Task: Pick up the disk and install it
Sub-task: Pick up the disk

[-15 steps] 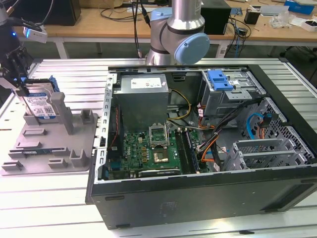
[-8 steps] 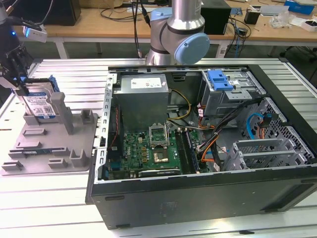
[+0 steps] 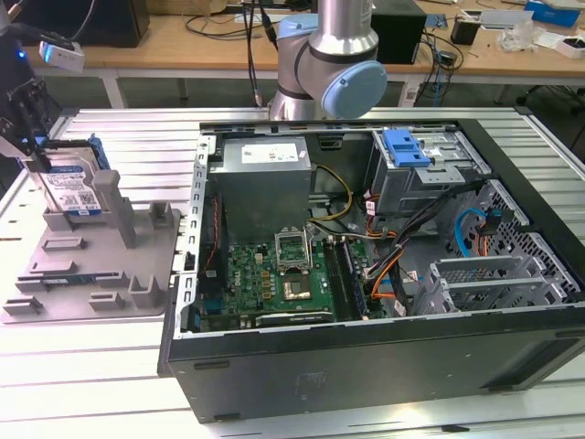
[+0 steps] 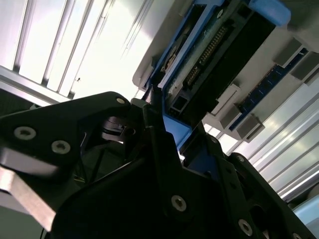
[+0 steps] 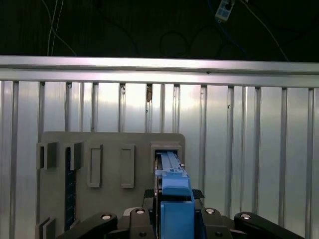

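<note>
The disk, a silver drive with a white-and-blue label and blue rails, stands on edge in a slot at the far end of the grey holder, at the exterior view's left. My gripper reaches down onto its upper end. In the first wrist view the disk's blue rail runs edge-on between the black fingers down into the holder's slot. The second wrist view shows the fingers pressed against either side of the blue rail, so the gripper is shut on the disk.
An open computer case lies at the exterior view's right, with a motherboard, cables and a drive cage carrying a blue bracket. The arm's base rises behind the case. The ribbed metal table runs under everything.
</note>
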`<move>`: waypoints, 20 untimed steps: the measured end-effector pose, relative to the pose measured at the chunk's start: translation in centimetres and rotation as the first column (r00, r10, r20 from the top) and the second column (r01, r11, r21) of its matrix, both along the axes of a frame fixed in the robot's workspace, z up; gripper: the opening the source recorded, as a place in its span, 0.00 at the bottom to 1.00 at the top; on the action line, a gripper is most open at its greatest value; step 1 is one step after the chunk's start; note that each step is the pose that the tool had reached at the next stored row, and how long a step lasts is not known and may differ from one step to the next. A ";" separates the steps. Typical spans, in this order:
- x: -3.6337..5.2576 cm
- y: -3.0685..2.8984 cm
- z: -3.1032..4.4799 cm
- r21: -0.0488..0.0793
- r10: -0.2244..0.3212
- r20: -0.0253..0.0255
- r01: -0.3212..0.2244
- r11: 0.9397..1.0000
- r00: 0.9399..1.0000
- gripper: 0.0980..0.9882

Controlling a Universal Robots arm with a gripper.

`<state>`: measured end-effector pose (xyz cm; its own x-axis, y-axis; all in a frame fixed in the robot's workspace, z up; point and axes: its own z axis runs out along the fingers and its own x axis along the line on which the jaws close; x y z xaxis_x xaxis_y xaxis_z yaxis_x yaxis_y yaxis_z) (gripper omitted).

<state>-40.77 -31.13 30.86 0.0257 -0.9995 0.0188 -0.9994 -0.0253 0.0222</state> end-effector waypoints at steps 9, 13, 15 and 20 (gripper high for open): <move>0.00 0.00 2.07 0.000 0.000 0.000 0.000 1.000 1.000 0.30; 0.00 0.00 3.09 -0.001 0.000 0.000 0.000 1.000 1.000 0.30; 0.00 0.00 3.51 -0.001 0.000 0.000 0.000 1.000 1.000 0.30; 0.00 0.00 5.06 -0.001 0.000 0.000 0.000 1.000 1.000 0.30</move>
<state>-40.77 -31.13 35.92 0.0258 -0.9995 0.0199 -0.9994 -0.0253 0.0222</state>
